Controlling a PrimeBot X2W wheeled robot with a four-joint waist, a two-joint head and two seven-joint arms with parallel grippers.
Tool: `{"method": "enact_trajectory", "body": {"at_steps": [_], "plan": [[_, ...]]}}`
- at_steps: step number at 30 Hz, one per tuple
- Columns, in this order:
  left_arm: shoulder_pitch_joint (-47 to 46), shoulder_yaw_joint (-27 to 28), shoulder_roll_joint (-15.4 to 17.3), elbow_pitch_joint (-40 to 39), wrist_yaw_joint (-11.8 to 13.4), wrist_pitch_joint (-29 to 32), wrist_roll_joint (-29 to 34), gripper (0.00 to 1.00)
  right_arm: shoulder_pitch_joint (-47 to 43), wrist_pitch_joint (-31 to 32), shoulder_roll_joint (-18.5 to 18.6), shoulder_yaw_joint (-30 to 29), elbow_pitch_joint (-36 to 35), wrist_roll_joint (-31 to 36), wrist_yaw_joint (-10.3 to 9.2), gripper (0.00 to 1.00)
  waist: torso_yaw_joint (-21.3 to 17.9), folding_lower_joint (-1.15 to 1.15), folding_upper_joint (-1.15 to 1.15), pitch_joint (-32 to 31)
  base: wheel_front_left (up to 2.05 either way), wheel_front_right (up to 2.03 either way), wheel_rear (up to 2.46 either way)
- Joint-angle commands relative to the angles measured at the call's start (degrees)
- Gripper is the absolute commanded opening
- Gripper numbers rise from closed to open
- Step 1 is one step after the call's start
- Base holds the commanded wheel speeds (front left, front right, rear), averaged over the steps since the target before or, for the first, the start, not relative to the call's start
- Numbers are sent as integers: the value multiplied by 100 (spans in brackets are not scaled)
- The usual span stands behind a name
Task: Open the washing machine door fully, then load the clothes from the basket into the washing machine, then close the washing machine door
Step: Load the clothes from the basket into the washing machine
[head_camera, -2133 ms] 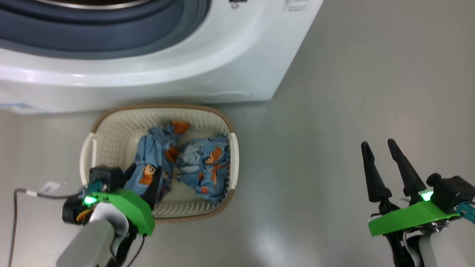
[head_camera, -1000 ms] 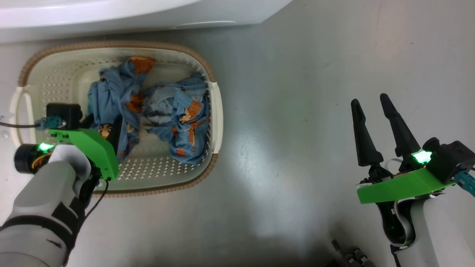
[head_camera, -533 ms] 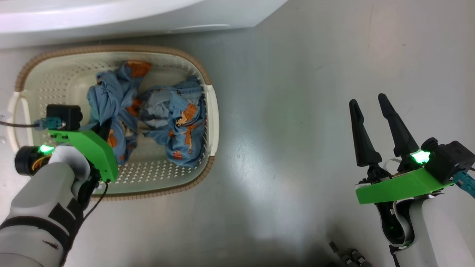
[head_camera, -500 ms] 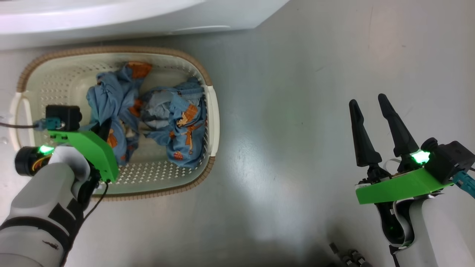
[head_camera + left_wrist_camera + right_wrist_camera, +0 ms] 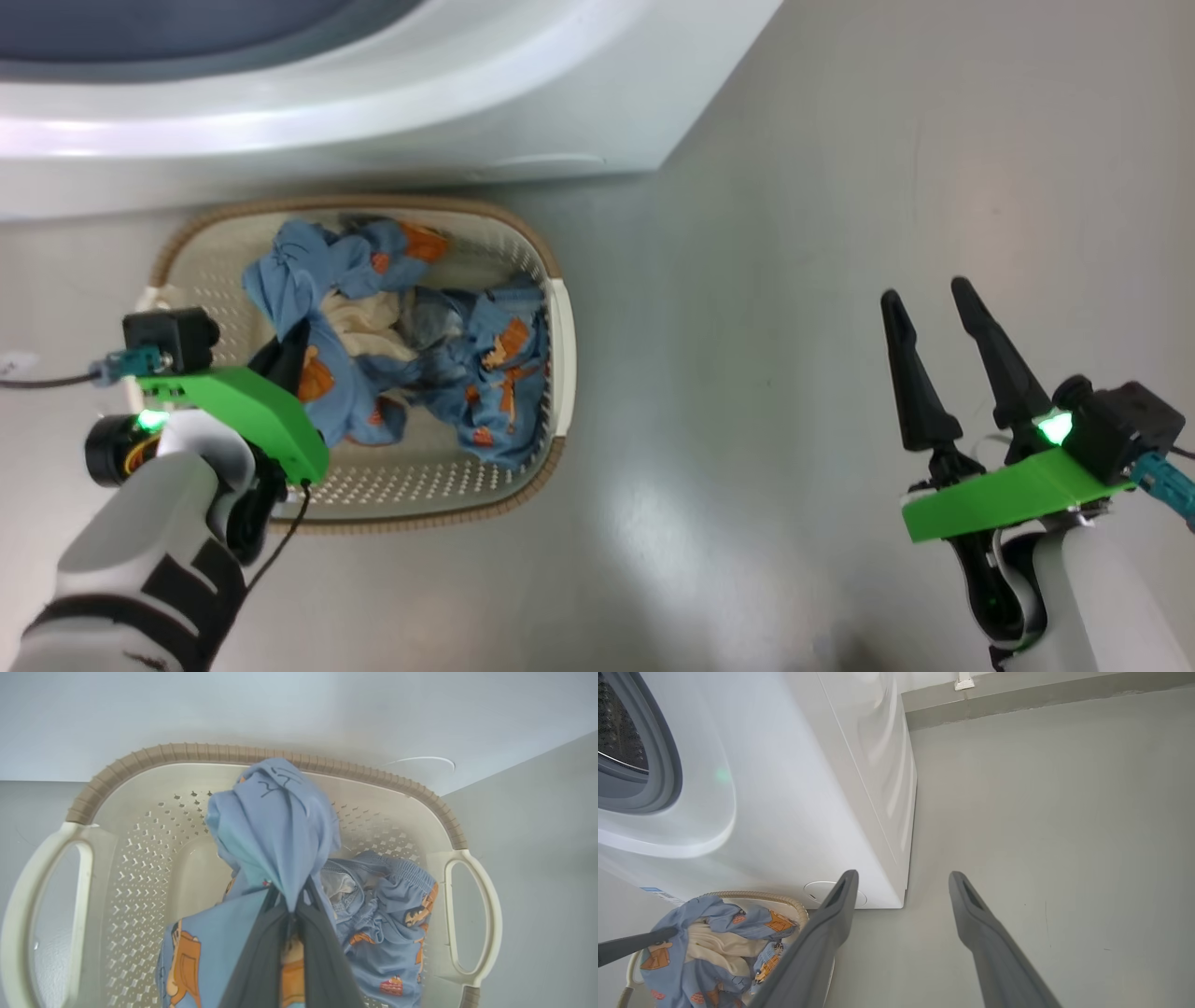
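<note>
Since a second ago: the left gripper (image 5: 291, 353) has gone from spread over the cloth to clamped on it. The held garment (image 5: 303, 271) now stands up out of the heap, with cream lining exposed where it lay flat before. The whole head view has also tilted up toward the washing machine (image 5: 373, 121). That is a camera shift, not the basket moving.

Left wrist view: both dark fingers are pressed together on a bunched fold of the held garment. The cloth peaks above the tips and the rest drapes down either side. Its lower part lies in the basket (image 5: 355, 200), against the second garment (image 5: 495, 364). Can't tell whether the two are tangled.

Right gripper (image 5: 924, 291): fingers spread wide, nothing between them, over bare floor (image 5: 794, 280) well right of the basket.

The basket sits on the floor just in front of the machine. The right wrist view shows the grey gasket (image 5: 668, 765) and a slice of steel drum (image 5: 616, 732) uncovered, so door-opening looks done. Loading is the step in hand, first piece.

Doing it well, my reading:
- Lift straight up until the trailing hem clears the brown rim, slowly enough to spot the second garment coming along.
- The pinch is on a small fold, so no jerks.
- Carry up and forward, with the fingers well past the gasket lip before letting go, so no cloth hangs over the sill to foul the door later.
</note>
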State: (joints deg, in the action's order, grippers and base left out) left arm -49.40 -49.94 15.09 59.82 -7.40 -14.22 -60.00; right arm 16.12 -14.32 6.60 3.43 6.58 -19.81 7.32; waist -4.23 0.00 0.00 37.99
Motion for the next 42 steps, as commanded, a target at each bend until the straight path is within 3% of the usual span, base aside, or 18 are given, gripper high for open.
{"method": "enact_trajectory", "body": {"at_steps": [1,12,17,42], "plan": [[254,336,208,-176,-9,-76,212,0,-269,-68,57,100,-64,-47,17,100,181,0,0,-499,0,0,0],[1266,1937,124,-1205,-9,-77,1517,0,-624,-68,198,66,108,-170,17,100,263,0,0,-1488,0,0,0],[2008,2847,-88,-1984,-9,-77,2153,0,-918,-68,237,32,187,-236,17,100,250,0,0,-2056,0,0,0],[4555,4530,-497,-4957,-9,-77,3763,0,-1899,-68,388,-246,215,-399,17,100,208,0,0,-3164,0,0,0]]}}
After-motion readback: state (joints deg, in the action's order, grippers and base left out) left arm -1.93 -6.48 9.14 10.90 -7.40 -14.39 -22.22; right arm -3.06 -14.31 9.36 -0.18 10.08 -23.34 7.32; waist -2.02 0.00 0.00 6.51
